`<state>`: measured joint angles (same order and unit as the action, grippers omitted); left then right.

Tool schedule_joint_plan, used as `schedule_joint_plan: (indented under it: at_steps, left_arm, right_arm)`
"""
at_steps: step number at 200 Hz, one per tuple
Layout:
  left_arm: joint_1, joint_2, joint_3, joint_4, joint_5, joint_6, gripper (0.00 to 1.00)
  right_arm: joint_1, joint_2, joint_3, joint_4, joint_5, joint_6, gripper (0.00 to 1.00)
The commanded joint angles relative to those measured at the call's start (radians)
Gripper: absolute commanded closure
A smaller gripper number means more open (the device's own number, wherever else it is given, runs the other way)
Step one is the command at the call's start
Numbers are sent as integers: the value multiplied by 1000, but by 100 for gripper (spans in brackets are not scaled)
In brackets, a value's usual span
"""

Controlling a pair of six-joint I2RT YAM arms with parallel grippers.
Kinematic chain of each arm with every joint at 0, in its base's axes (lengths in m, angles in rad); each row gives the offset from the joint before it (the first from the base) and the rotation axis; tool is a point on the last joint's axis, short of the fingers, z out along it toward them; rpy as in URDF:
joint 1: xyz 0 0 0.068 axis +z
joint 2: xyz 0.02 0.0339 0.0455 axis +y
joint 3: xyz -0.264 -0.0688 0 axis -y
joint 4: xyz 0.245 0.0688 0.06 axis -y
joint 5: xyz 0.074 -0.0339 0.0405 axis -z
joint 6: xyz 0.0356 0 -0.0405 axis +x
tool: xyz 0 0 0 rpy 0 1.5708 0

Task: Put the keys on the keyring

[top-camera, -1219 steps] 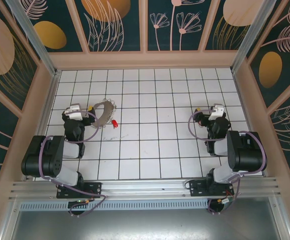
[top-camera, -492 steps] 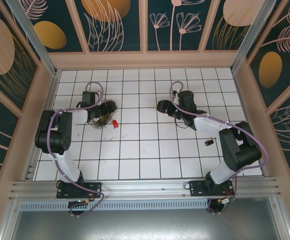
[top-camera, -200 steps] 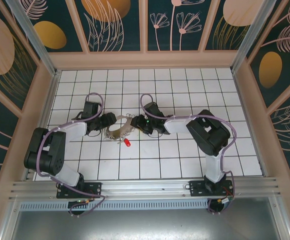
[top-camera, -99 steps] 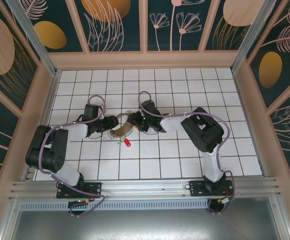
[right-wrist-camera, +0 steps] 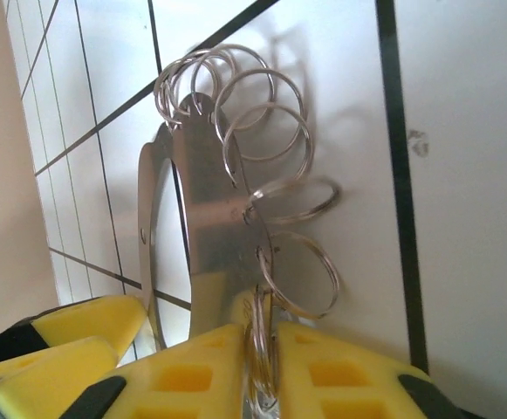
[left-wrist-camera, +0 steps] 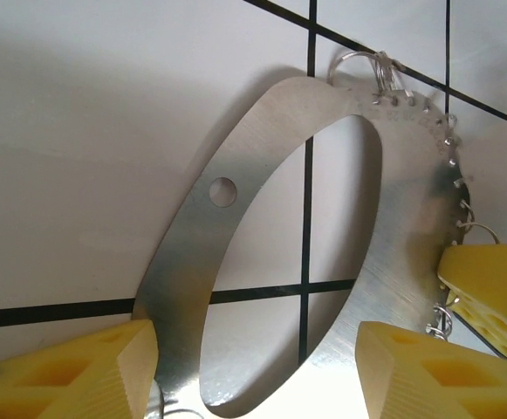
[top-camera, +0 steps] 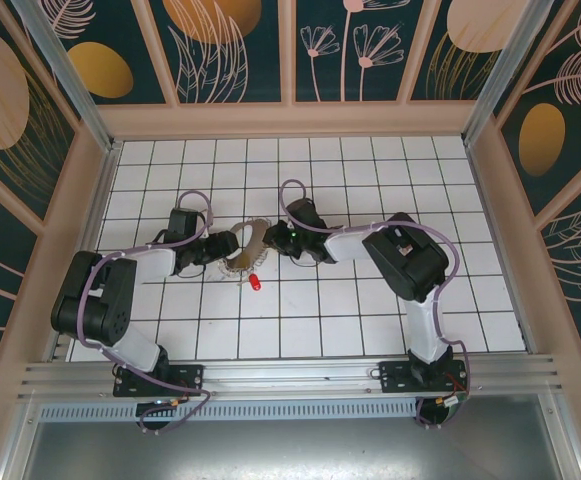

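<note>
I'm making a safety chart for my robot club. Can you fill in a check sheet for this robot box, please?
Surface: white tiled floor with black grid lines.
Job's things: keyring tilted up between both grippers; one red key lies on the floor beside it, not on it.
Clutter: nothing seen.
Grippers: left gripper is open over the keyring; right gripper pinches a wire loop on its rim.
Cables: purple cables run along both arms.
Surroundings: walls with leaf pictures; metal rail in front.
</note>
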<state>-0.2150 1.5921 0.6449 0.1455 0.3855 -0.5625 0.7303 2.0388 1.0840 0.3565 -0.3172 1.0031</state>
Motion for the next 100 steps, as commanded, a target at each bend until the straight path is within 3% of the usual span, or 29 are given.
schedule_joint_plan:
  at_steps: [1, 55, 100]
  left_arm:
    - [0, -45, -11, 1, -7, -19, 36]
    - [0, -98, -8, 16, -51, -53, 32]
    - [1, -162, 7, -12, -117, -50, 13]
  right_arm:
    - [-11, -54, -29, 64, -24, -84, 85]
    - [-43, -81, -55, 149, -103, -117, 95]
    - [-72, -119, -114, 284, -164, -117, 95]
